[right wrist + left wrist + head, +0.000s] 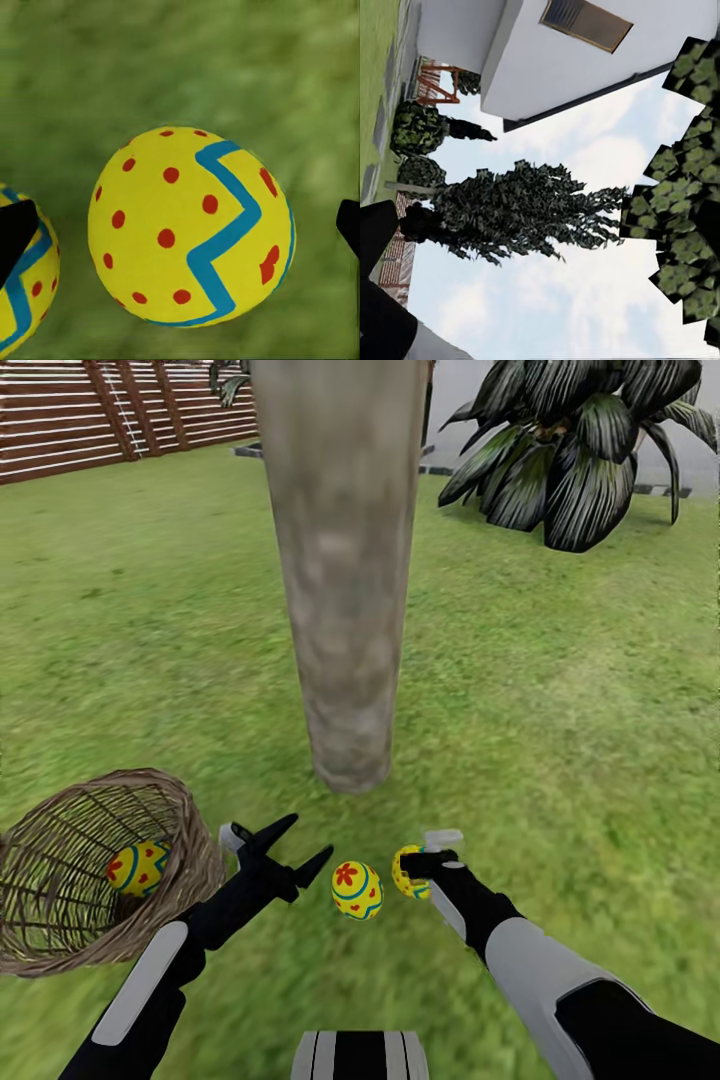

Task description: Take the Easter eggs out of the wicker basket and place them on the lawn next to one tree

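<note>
The tree, a thick grey-beige trunk, rises from the lawn just ahead. A flower-painted Easter egg lies on the grass near its foot. Beside it sits a dotted egg with a blue zigzag; my right gripper is over it, open, its fingertips standing clear on either side. The flower-painted egg also shows at the edge of the right wrist view. The wicker basket lies tilted at the left with a third egg inside. My left gripper is open and empty between basket and eggs.
A broad-leaved palm-like plant stands at the back right, and a brown slat fence runs along the back left. The left wrist view looks up at a white house, dark trees and sky. Open grass spreads around the trunk.
</note>
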Controlling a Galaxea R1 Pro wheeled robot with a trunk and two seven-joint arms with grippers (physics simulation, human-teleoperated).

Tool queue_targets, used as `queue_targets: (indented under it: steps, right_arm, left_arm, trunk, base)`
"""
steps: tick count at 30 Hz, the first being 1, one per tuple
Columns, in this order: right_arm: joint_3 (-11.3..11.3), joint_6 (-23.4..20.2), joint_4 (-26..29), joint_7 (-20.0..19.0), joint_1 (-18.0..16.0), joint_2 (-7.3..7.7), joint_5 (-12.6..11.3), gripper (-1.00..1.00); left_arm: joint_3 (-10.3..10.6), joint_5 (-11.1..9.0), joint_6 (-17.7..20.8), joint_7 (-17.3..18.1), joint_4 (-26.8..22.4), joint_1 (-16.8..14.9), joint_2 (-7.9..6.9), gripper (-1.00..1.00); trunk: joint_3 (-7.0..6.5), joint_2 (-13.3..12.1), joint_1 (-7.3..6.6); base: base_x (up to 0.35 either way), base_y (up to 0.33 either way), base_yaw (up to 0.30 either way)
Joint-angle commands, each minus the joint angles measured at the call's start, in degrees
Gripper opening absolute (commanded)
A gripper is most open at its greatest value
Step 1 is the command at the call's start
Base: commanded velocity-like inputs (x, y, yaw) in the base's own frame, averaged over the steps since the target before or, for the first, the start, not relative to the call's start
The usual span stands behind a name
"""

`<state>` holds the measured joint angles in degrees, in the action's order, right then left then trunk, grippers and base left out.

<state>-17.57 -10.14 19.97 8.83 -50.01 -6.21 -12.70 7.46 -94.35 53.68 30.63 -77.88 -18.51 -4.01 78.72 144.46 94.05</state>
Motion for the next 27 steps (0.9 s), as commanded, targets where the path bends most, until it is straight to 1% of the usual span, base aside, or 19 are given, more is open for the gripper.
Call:
queue_targets:
  steps: [1, 2, 3, 4, 5, 7, 8, 10, 13, 16, 17, 20, 21, 24, 26, 27]
  right_arm:
    - [-0.4, -2.8, 3.5, 0.4, 0.0, 0.14, -0.7, 1.00]
    - [-0.3, -6.0, 7.9, 0.4, 0.1, 0.33, -1.0, 1.00]
    - [-0.2, -9.4, 11.3, 0.4, 0.4, 0.93, -1.6, 1.00]
    - [0.1, -12.0, 13.0, 0.4, 0.4, 1.55, -2.3, 1.00]
    - [1.1, -14.5, 14.4, 0.4, 0.5, 2.62, -3.4, 1.00]
    - [3.4, -16.1, 15.5, 0.3, 0.6, 4.48, -4.8, 1.00]
    - [4.9, -17.6, 17.8, 0.1, 0.6, 5.17, -5.3, 1.00]
    - [5.3, -21.7, 20.9, 0.1, 0.6, 5.39, -5.4, 1.00]
    - [5.5, -22.8, 21.6, 0.0, 0.6, 5.49, -5.4, 1.00]
    - [5.6, -23.1, 22.7, 0.0, 0.6, 6.07, -5.5, 1.00]
    - [5.6, -23.9, 23.5, 0.0, 0.6, 6.31, -5.5, 1.00]
    - [5.7, -29.1, 25.6, 0.0, 0.6, 6.54, -5.5, 1.00]
    - [5.6, -30.0, 26.1, 0.0, 0.6, 6.61, -5.5, 1.00]
    - [5.6, -31.3, 27.1, -0.1, 0.6, 7.66, -6.1, 1.00]
    - [5.6, -31.6, 27.2, -0.4, 0.6, 8.06, -9.0, 1.00]
    - [5.6, -31.7, 27.3, -0.6, 0.6, 8.42, -12.6, 1.00]
  left_arm:
    - [0.1, 0.0, 0.1, 0.2, 0.0, 0.0, -0.04, 1.00]
    - [0.5, 0.0, 0.1, 0.2, 0.0, 0.0, -0.03, 1.00]
    - [2.1, 0.0, 0.0, 0.2, 0.0, 0.0, -0.03, 1.00]
    - [3.2, 0.0, 0.0, 0.2, 0.0, 0.0, -0.03, 1.00]
    - [4.0, 0.0, -0.1, 0.2, -0.1, 0.0, -0.03, 1.00]
    - [4.3, 0.0, -0.1, 0.2, -0.1, 0.0, -0.03, 1.00]
    - [4.4, 0.0, -0.1, 0.2, -0.2, 0.0, -0.09, 1.00]
    - [4.5, 0.0, -0.1, 0.2, -0.2, 0.0, -0.11, 1.00]
    - [4.4, 0.0, 0.0, 0.2, -0.3, 0.0, -0.18, 1.00]
    - [4.3, 0.0, 0.0, 0.4, -0.3, 0.0, -0.28, 1.00]
    - [4.3, 0.0, 0.0, 0.5, -0.4, 0.0, -0.37, 1.00]
    - [4.2, 0.0, 0.0, 0.6, -0.4, 0.0, -0.45, 1.00]
    - [4.2, 0.0, 0.0, 0.6, -0.4, 0.0, -0.46, 1.00]
    - [4.2, 0.0, 0.0, 0.5, -0.4, 0.0, -0.51, 1.00]
    - [4.2, 0.0, 0.0, 0.5, -0.5, 0.0, -0.54, 1.00]
    - [4.2, 0.0, 0.0, 0.4, -0.5, 0.0, -0.55, 1.00]
  trunk:
    - [-0.19, 0.0, -0.03]
    - [-0.41, 0.0, -0.05]
    - [-0.63, 0.0, -0.08]
    - [-0.85, 0.0, -0.11]
    - [-1.07, -0.1, -0.13]
    - [-1.52, -0.1, -0.18]
    - [-1.74, -0.1, -0.21]
    - [-2.18, -0.1, -0.26]
    - [-2.85, -0.2, -0.34]
    - [-3.51, -0.2, -0.41]
    - [-3.73, -0.2, -0.44]
    - [-4.40, -0.3, -0.52]
    - [-4.62, -0.3, -0.54]
    - [-5.28, -0.3, -0.62]
    - [-5.73, -0.3, -0.67]
    - [-5.95, -0.4, -0.70]
  base:
    - [0.000, 0.000, 0.000]
    - [0.000, 0.000, 0.000]
    - [0.000, 0.000, 0.000]
    - [0.000, 0.000, 0.000]
    - [0.000, 0.000, 0.000]
    - [0.000, 0.000, 0.000]
    - [0.000, 0.000, 0.000]
    - [0.000, 0.000, 0.000]
    - [0.000, 0.000, 0.000]
    - [0.000, 0.000, 0.000]
    - [0.000, 0.000, 0.000]
    - [0.000, 0.000, 0.000]
    - [0.000, 0.000, 0.000]
    - [0.000, 0.000, 0.000]
    - [0.000, 0.000, 0.000]
    - [0.000, 0.000, 0.000]
